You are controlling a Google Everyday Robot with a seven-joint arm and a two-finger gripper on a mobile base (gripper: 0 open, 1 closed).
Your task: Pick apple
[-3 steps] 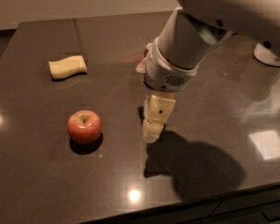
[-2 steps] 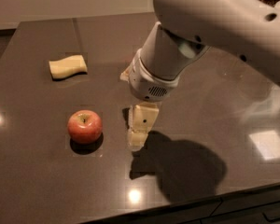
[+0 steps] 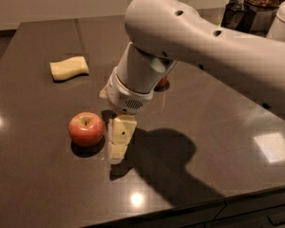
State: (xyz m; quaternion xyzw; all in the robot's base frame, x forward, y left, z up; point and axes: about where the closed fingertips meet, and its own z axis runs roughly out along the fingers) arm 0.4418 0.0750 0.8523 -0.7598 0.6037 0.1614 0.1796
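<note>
The apple [image 3: 86,128] is round and red with a yellowish blush and a stem dimple. It sits on the dark table [image 3: 38,184] at the front left. My gripper [image 3: 118,144] hangs from the large white arm [image 3: 190,42], pointing down, just to the right of the apple and close to the tabletop. It holds nothing that I can see. The apple is not gripped.
A pale yellow sponge-like block [image 3: 69,68] lies at the back left. A bit of a red can [image 3: 162,82] shows behind the arm's wrist. A dark container [image 3: 237,15] and a white jar [image 3: 282,25] stand at the back right. The table's front edge is near.
The arm has swung left and forward. The gripper has moved from well right of the apple to just beside it. The apple and sponge have not moved.
</note>
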